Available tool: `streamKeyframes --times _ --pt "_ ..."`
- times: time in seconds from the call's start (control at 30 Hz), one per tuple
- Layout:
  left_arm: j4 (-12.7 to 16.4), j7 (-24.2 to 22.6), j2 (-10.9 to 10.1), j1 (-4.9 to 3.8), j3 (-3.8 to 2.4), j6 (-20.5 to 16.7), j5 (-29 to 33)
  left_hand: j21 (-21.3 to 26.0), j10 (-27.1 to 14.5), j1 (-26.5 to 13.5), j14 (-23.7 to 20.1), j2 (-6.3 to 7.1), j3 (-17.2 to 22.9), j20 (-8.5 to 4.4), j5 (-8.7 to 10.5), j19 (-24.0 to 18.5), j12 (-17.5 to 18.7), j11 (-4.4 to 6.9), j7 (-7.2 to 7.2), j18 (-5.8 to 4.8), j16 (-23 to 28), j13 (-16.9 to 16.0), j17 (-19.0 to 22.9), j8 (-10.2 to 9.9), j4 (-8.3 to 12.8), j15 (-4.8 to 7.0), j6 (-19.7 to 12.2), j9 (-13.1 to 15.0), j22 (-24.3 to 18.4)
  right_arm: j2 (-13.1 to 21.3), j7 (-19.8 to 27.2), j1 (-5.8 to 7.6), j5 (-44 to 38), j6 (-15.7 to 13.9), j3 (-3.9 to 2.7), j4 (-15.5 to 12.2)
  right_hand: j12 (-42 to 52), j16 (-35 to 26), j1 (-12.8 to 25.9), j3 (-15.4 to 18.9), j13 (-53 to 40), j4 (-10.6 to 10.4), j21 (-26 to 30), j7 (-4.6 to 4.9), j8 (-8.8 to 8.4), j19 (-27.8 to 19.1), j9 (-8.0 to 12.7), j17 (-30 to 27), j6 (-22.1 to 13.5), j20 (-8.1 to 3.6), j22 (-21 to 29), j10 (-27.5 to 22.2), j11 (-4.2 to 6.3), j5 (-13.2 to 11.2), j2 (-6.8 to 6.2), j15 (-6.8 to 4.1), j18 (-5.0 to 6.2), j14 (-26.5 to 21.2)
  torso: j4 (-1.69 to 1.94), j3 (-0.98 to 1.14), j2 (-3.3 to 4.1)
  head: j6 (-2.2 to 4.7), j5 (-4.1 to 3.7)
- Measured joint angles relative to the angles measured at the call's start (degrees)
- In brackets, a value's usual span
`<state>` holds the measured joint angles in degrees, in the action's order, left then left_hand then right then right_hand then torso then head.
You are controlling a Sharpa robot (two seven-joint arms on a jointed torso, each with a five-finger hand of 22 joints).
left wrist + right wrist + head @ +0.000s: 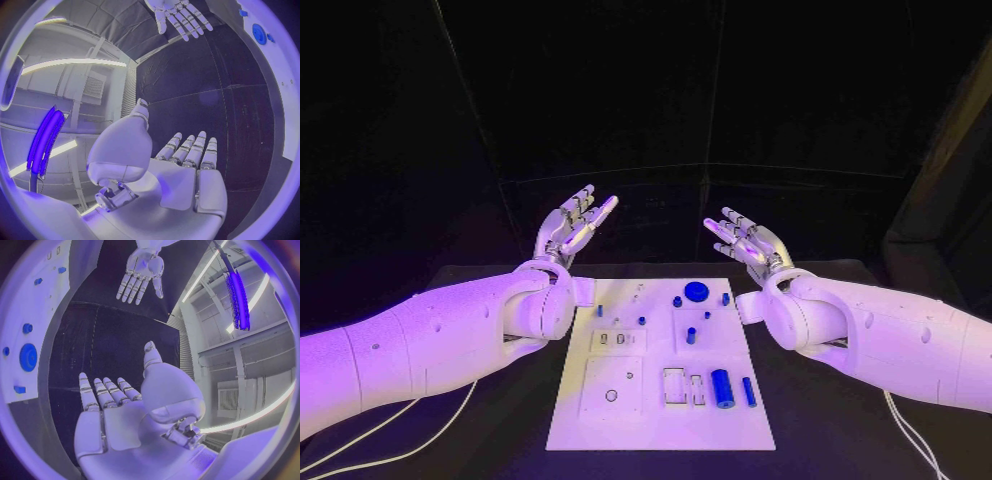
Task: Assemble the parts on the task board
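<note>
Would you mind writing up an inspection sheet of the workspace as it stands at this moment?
Surface: black table, dark and bare beside the board.
Job's things: white task board lies in the middle of the table; small blue parts on it, among them a round blue disc near the far edge and a blue cylinder lying near the right side.
Clutter: nothing seen.
Hands: left hand and right hand are both raised beyond the board's far edge, fingers apart, holding nothing.
Cables: pale cables run along the table under the left arm, and another under the right arm.
Surroundings: dark backdrop behind the table.
</note>
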<state>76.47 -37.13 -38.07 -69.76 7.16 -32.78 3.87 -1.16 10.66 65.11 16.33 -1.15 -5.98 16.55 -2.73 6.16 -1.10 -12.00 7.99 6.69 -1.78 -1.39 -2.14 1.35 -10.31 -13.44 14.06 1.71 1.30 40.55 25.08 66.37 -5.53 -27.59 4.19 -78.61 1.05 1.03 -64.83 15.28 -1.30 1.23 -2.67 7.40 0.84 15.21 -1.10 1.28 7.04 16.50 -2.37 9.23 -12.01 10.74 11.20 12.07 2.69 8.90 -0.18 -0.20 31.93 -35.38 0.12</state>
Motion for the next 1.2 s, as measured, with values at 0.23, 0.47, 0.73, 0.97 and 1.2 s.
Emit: streamKeyframes --times 0.23,0.47,0.73,0.97,1.2 --pt "-0.2 -1.0 0.0 -0.03 0.11 2.1 0.7 -0.7 1.8 0.4 5.1 -0.42 0.0 0.39 0.01 0.9 -0.5 -1.95 0.10 0.01 -1.5 -0.3 -0.7 0.4 0.1 -0.78 1.4 0.2 0.3 -0.9 -1.9 1.33 -3.1 7.7 0.84 2.5 2.4 2.9 -6.3 -1.8 -1.1 4.3 -3.9 0.51 1.96 10.4 -1.0 1.1 8.0 -0.01 -1.8 10.5 -1.65 -1.8 -0.38 0.85 2.52 12.2 -0.01 0.00 0.00 -0.01 0.00" --pt "0.6 -1.4 -3.2 -0.19 0.09 4.2 1.0 -4.2 18.5 2.1 22.1 -2.13 -0.4 0.28 0.01 9.1 -4.0 -3.25 0.70 0.01 -6.7 -1.9 -2.7 2.4 2.1 -0.69 10.7 1.2 2.2 0.8 -3.0 2.46 -15.9 9.2 0.82 6.7 6.7 7.4 -11.8 -4.6 -2.2 9.6 -9.6 2.11 6.21 24.0 -2.9 2.2 26.9 -0.40 -3.7 30.9 -0.45 -2.7 -0.70 -1.06 5.36 32.6 -0.04 -0.05 0.88 -0.28 -0.13" --pt "2.7 -1.5 -5.2 -0.30 0.11 7.6 0.6 -12.4 39.9 4.2 36.5 -4.22 -1.3 0.08 0.01 28.7 -8.7 -0.72 3.30 2.66 -10.5 -2.6 -3.3 6.4 4.9 3.01 31.8 2.7 5.7 -0.1 -4.6 4.62 -31.8 8.9 0.78 7.8 7.1 8.6 -13.5 -6.4 -2.2 13.5 -14.1 4.30 7.38 34.3 -3.1 2.3 40.1 -2.54 -4.8 44.1 1.73 -2.2 -0.85 -3.89 6.30 46.2 0.15 -0.06 2.38 0.03 -0.64" --pt "6.4 -1.6 -7.9 -0.57 0.11 9.7 -0.1 -14.5 42.8 5.1 40.2 -5.09 -2.0 -0.43 0.02 35.0 -7.6 0.26 4.83 3.53 -9.8 -2.3 -2.4 5.9 7.4 4.06 36.3 2.3 5.8 -0.6 -7.6 6.13 -43.9 8.7 0.67 8.9 6.6 9.0 -14.6 -7.5 -2.2 14.7 -18.7 4.34 7.38 40.7 -2.9 2.4 46.2 -5.09 -6.5 50.9 3.37 -0.1 -1.17 -6.32 7.14 54.2 0.50 -0.15 3.82 0.26 -1.09" --pt "11.3 -1.6 -11.3 -1.32 0.11 10.8 -1.2 -15.2 43.8 5.4 42.1 -5.43 -2.4 -1.20 0.02 38.6 -6.7 0.65 5.21 3.52 -9.2 -2.3 -2.1 5.1 8.8 4.62 37.4 2.1 5.6 -1.5 -13.4 7.16 -58.6 9.5 -0.18 8.4 5.4 13.5 -15.4 -7.9 -2.2 15.2 -26.7 3.03 6.50 47.1 -2.8 5.0 49.9 -8.59 -10.6 56.6 5.38 0.2 -2.01 -9.74 7.13 66.9 0.98 -0.29 5.99 0.52 -1.72"
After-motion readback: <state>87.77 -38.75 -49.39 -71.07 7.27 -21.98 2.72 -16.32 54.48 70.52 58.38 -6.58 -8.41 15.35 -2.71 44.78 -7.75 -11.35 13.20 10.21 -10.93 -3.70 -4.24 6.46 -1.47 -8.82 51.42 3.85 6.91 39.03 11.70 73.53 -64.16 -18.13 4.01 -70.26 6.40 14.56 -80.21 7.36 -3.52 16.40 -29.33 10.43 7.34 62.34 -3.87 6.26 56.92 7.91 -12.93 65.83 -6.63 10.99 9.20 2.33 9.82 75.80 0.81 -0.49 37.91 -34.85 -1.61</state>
